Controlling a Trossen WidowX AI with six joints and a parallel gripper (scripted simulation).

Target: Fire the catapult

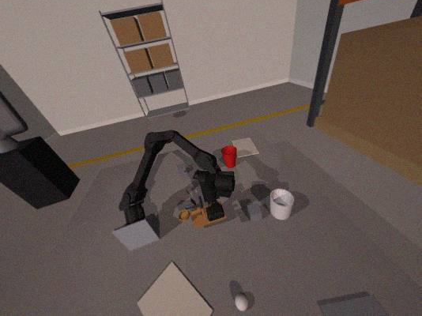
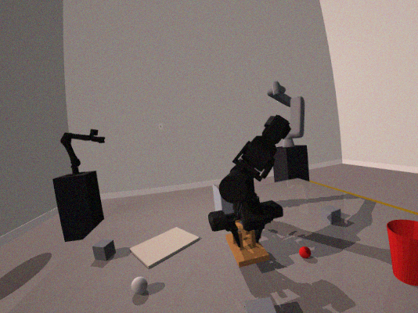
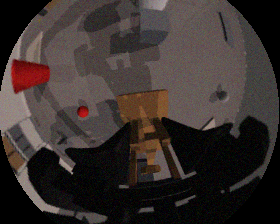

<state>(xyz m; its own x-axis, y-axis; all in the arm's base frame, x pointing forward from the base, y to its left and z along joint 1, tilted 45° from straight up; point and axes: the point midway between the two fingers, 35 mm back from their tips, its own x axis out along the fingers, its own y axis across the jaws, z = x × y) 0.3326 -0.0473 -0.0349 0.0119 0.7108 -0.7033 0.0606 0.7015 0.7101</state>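
Observation:
The orange wooden catapult point(image 1: 197, 219) point(image 2: 247, 259) point(image 3: 144, 104) stands on the floor, its cup end to the left in the top view and its front end roughly towards the white mug. My gripper point(image 2: 248, 241) point(image 3: 146, 122) is low over it, shut on its upright frame. The white mug point(image 1: 281, 210) stands upright beyond a grey block; its pale side shows at the top edge of the wrist view point(image 3: 154, 4). A red ball point(image 2: 304, 252) point(image 3: 83, 112) lies on the floor beside the catapult; the arm hides it in the top view.
The grey block point(image 1: 254, 211) point(image 3: 154, 30) stands between catapult and white mug. A red cup point(image 1: 229, 157) point(image 2: 407, 252) point(image 3: 30, 76) stands farther off. A white ball point(image 1: 241, 302) point(image 2: 139, 286) and a cream board point(image 1: 171, 294) point(image 2: 166, 248) lie apart from the catapult.

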